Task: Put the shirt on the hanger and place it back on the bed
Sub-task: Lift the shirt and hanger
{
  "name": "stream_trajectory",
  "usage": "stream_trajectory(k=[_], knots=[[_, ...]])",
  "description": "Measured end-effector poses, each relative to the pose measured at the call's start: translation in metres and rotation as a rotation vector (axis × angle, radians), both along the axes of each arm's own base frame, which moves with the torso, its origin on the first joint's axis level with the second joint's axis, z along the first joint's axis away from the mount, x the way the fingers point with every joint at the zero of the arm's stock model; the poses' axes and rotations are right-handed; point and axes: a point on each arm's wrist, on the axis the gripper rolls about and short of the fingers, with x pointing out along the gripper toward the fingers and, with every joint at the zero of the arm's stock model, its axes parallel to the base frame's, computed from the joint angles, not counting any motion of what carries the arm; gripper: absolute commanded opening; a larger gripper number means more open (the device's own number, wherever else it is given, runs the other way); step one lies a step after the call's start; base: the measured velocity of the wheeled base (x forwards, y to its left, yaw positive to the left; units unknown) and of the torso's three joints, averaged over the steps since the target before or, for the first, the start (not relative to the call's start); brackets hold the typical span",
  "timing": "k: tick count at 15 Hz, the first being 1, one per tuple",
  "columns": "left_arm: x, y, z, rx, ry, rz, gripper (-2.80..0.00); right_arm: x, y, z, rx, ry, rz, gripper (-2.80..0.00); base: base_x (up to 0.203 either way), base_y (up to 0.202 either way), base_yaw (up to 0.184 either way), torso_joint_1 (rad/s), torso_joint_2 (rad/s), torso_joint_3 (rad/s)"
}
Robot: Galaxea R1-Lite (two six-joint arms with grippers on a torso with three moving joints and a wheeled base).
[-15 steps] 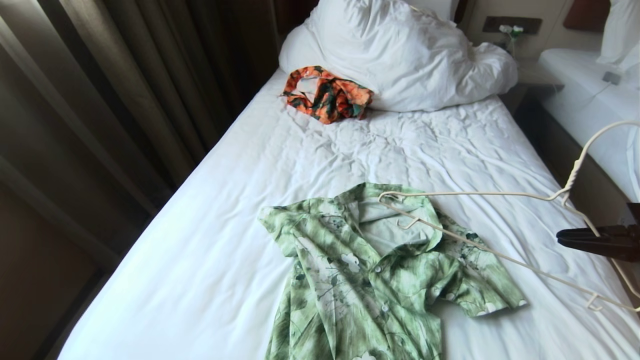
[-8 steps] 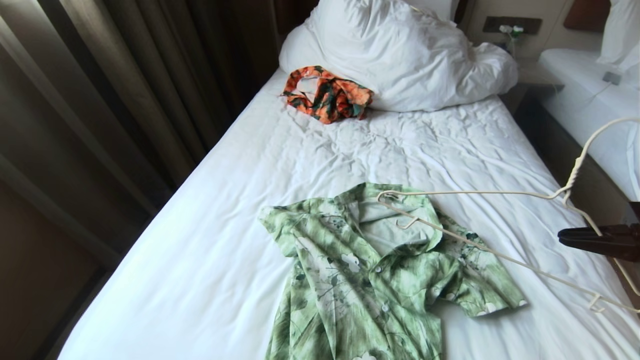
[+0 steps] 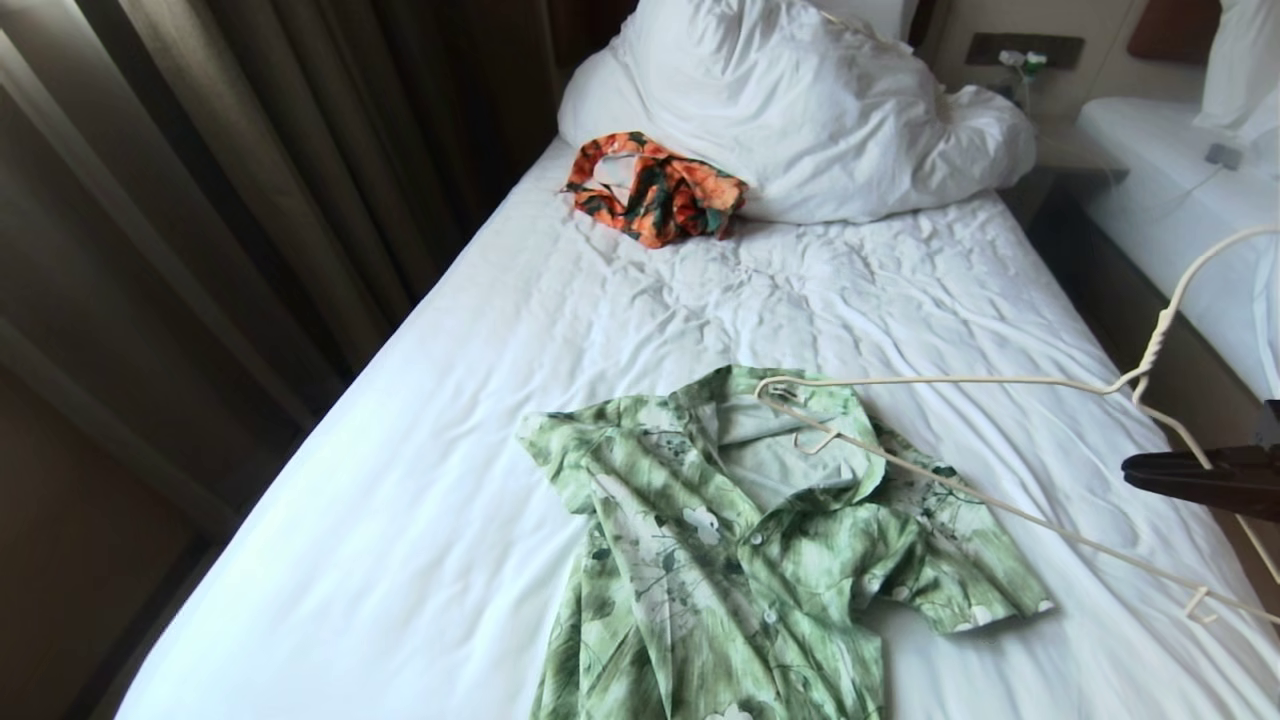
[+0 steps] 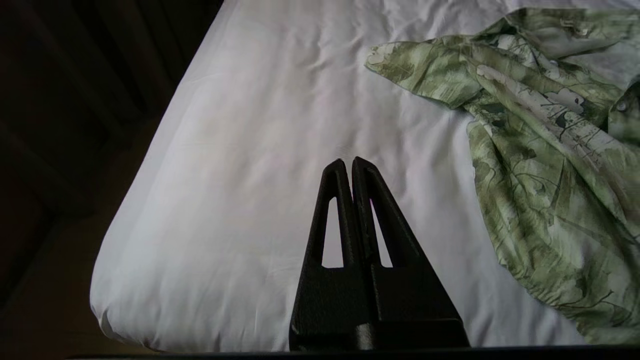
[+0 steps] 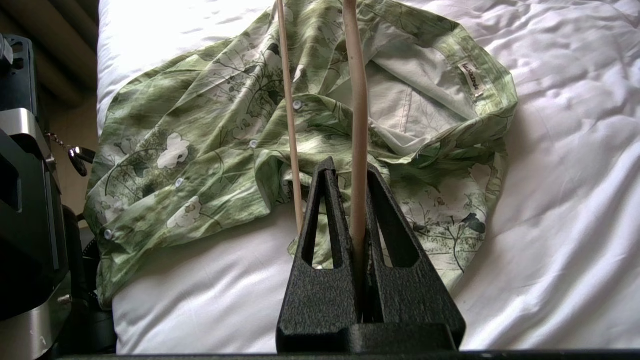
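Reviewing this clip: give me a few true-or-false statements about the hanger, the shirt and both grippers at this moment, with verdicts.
1. The right gripper is shut on the thin cream-white wire hanger. True.
2. The pale green leaf-print shirt already hangs on the hanger. False: it lies flat on the white-sheeted bed.
3. The left gripper grips the shirt's sleeve. False: it is shut on nothing, beside the shirt.
4. A crumpled orange floral garment lies beside the white pillow. True.

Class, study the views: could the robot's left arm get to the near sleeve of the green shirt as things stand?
Probably yes. The left gripper hangs with jaws shut and empty over bare sheet of the bed, and the shirt lies just beside it with nothing between. The hanger, held by the right gripper, crosses only the collar side.
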Motion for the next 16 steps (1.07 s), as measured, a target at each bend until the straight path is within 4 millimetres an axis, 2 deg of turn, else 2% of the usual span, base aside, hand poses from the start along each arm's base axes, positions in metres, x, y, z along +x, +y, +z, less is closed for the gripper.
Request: stream_trajectory(k=[4, 7, 9, 12, 14, 16], knots=[[0.003, -0.001, 0.035, -0.002, 0.016, -0.069, -2.8, 0.001, -0.003, -0.001, 0.0, 0.001, -0.012, -2.8, 0.0, 0.0, 0.0, 0.0, 0.0, 0.0], [0.022, -0.003, 0.07, -0.02, 0.093, -0.17, -2.8, 0.002, -0.004, 0.0, -0.001, -0.002, -0.012, -2.8, 0.0, 0.0, 0.0, 0.0, 0.0, 0.0], [0.044, -0.006, 0.09, -0.038, 0.16, -0.259, -2.8, 0.004, -0.004, 0.003, -0.007, -0.013, -0.013, -2.8, 0.0, 0.0, 0.0, 0.0, 0.0, 0.0], [0.09, -0.015, 0.112, -0.091, 0.256, -0.453, -2.8, 0.007, -0.005, 0.008, -0.016, -0.029, -0.009, -2.8, 0.0, 0.0, 0.0, 0.0, 0.0, 0.0], [0.12, -0.03, 0.122, -0.127, 0.292, -0.568, -2.8, 0.009, -0.005, 0.011, -0.019, -0.037, -0.007, -2.8, 0.0, 0.0, 0.0, 0.0, 0.0, 0.0], [0.156, -0.054, 0.128, -0.157, 0.344, -0.646, -2.8, 0.014, -0.009, 0.013, -0.024, -0.047, -0.014, -2.8, 0.0, 0.0, 0.0, 0.0, 0.0, 0.0]])
